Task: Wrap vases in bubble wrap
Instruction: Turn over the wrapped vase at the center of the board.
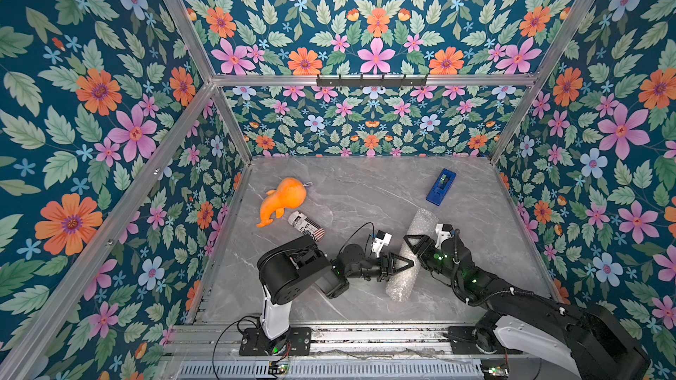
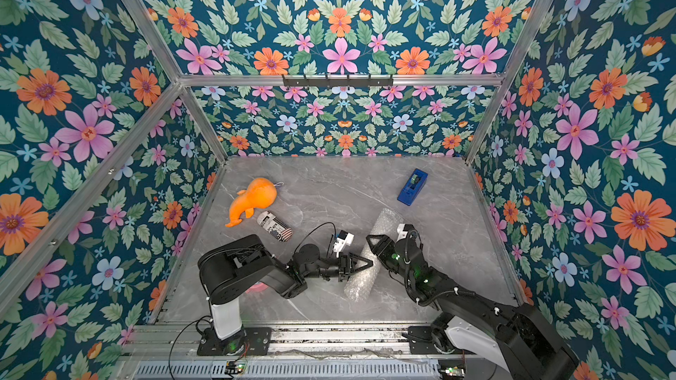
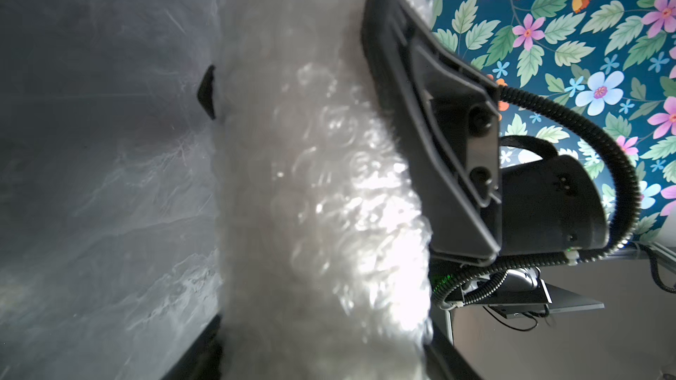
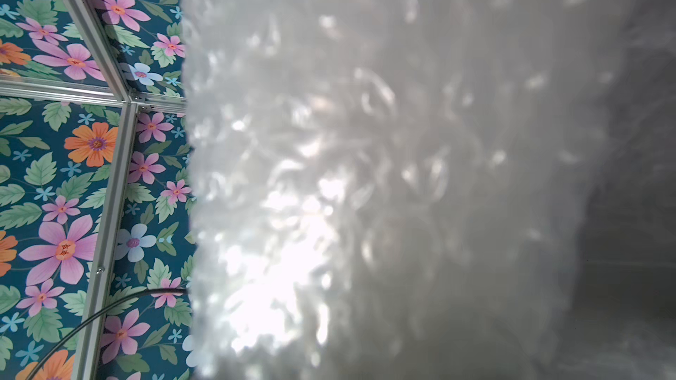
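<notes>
The bubble wrap [image 1: 420, 224] [image 2: 384, 221] is held up above the grey table as a rolled tube, slanting from back right to front left. The vase is hidden; no part of it shows. My left gripper [image 1: 409, 264] [image 2: 368, 263] reaches in from the left and is shut across the middle of the tube. In the left wrist view the bubble wrap [image 3: 322, 177] fills the space between its fingers [image 3: 206, 354]. My right gripper [image 1: 411, 246] [image 2: 372, 242] comes from the right, a little farther back, with its fingers [image 3: 420, 85] on both sides of the tube. Bubble wrap [image 4: 365, 177] fills the right wrist view.
An orange plush toy [image 1: 283, 199] and a printed can [image 1: 305, 228] lie at the left. A blue tape dispenser [image 1: 440, 186] sits at the back right. A pink roll [image 2: 258, 288] peeks from under the left arm. Floral walls enclose the table [image 1: 347, 191].
</notes>
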### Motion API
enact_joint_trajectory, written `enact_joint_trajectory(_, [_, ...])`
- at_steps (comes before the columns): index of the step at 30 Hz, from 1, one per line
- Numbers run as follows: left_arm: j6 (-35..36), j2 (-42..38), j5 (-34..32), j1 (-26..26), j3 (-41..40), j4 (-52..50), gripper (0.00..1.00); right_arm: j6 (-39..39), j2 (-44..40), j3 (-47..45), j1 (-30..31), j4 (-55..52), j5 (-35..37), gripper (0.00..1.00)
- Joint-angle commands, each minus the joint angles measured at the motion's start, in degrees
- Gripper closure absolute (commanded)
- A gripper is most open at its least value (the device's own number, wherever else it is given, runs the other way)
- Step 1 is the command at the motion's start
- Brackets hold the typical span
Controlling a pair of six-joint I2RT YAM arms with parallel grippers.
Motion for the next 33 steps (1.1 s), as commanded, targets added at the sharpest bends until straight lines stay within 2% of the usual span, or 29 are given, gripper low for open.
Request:
enact_joint_trajectory(1, [1.0,-1.2,3.1,-0.5,0.6,9.4,0.52,0.5,-0.3,1.1,0.3,4.2,-2.8,0.47])
enact_joint_trajectory(5, [5.8,-3.8,2.6,-0.1,-0.7,3.2,0.31,-1.2,-1.5,3.4,1.3,-4.3,0.0,0.50])
enact_joint_trajectory(7, [9.4,-6.5,1.4,0.4,-1.8,-3.1,0.01,-2.9,-2.0,5.6,2.2,-10.3,1.8,0.50])
enact_joint_trajectory(9, [15.4,-10.6,-0.9,0.9,-2.6,-12.0,0.01,-4.5,-2.2,7.7,3.2,-15.7,4.1,0.51])
enact_joint_trajectory(13, [30.0,-20.3,-7.4,0.7,-0.5,-38.9,0.01,-6.2,-1.1,11.8,4.5,-24.6,7.3,0.51])
enact_joint_trajectory(16, [39.3,-26.8,-15.3,0.7,2.0,-58.2,0.01,-6.4,0.7,15.1,4.9,-31.4,9.9,0.53])
enact_joint_trajectory(19, [44.0,-31.3,-22.9,0.7,1.6,-69.4,0.00,-6.1,3.4,18.6,5.3,-37.1,12.5,0.55])
enact_joint_trajectory(22, [46.3,-33.2,-33.2,-0.3,4.5,-81.7,0.01,-5.6,8.4,23.9,6.6,-43.5,16.0,0.54])
enact_joint_trajectory(23, [46.2,-33.5,-37.3,-1.5,6.2,-84.9,0.06,-4.6,10.6,26.4,7.7,-46.6,18.6,0.53])
enact_joint_trajectory(24, [45.7,-33.9,-41.2,-3.0,7.3,-86.9,0.10,-4.3,12.5,28.3,8.6,-48.4,19.9,0.53])
enact_joint_trajectory(27, [45.7,-35.9,-48.0,-8.9,7.5,-84.5,0.10,-2.3,18.2,31.9,9.5,-49.0,20.7,0.56])
enact_joint_trajectory(31, [41.8,-39.4,-46.5,-10.2,1.9,-75.3,0.07,-0.4,23.3,34.1,9.5,-46.8,19.4,0.58])
enact_joint_trajectory(33, [41.3,-41.5,-47.5,-10.2,0.4,-75.8,0.05,-0.1,25.1,35.4,9.5,-47.8,19.4,0.58])
